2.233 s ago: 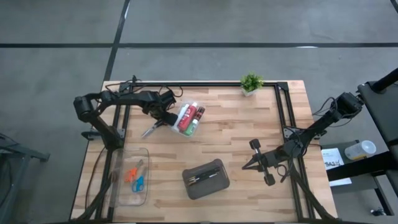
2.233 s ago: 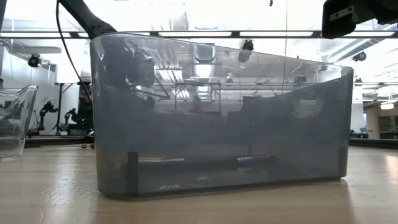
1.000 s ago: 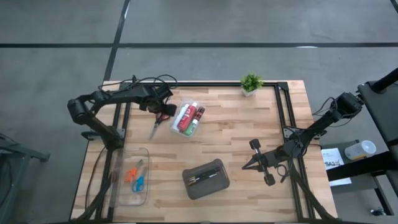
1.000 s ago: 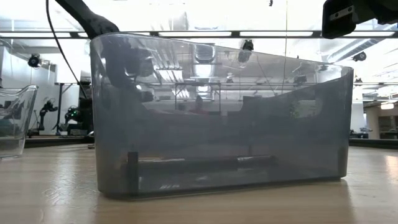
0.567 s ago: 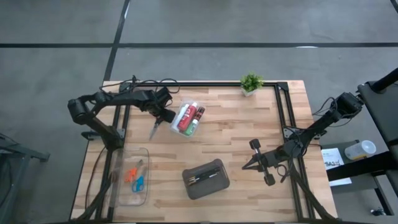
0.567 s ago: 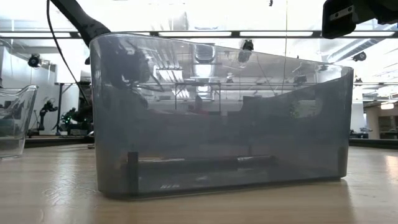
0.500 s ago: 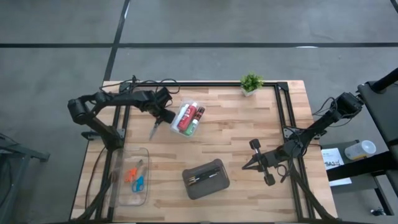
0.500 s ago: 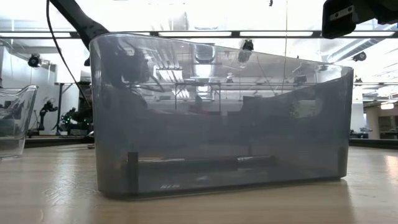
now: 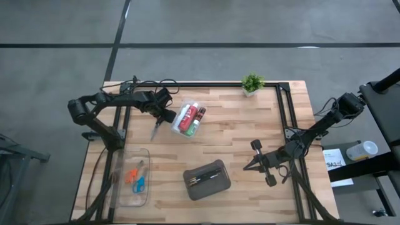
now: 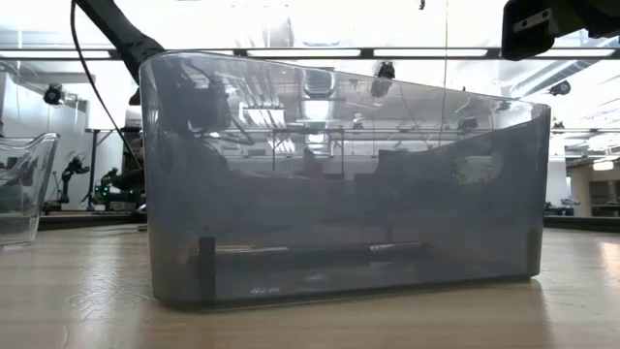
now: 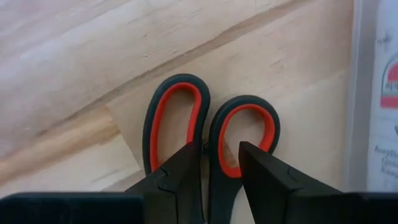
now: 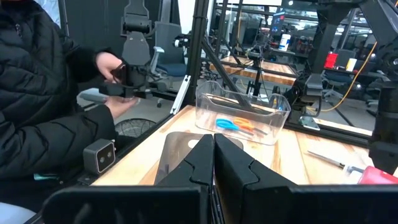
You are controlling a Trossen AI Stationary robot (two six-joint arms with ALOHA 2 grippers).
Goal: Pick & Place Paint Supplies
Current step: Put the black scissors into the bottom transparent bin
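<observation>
The red-handled scissors (image 9: 154, 129) are at the table's far left, just left of a clear box (image 9: 189, 119) holding the red, white and green paint tubes. My left gripper (image 9: 164, 115) points down over their handle loops (image 11: 180, 118) and is part open. The blades point toward the near-left. My right gripper (image 9: 247, 167) waits shut and level at the right of the table, touching nothing. Orange and blue scissors (image 9: 135, 178) lie in a clear box (image 9: 132, 156) at the near left. My left gripper stands open about the inner sides of the handle loops (image 11: 213, 134). One finger (image 11: 264, 177) is over each loop, with the seam between them. The fingers come from above. I cannot tell whether the blades rest on the table.
A dark grey case (image 9: 207, 179) holding brushes stands near the middle front and fills the low view (image 10: 339, 184). A small green plant (image 9: 252, 82) sits at the far edge. A person in a dark jacket (image 12: 43, 106) stands beyond the table's near side. Bare wood lies between the boxes.
My left gripper has shifted a little over the table and rolled about its own axis, staying part open over the red scissors. The scissors stay beside the tube box with their blades toward the near-left.
</observation>
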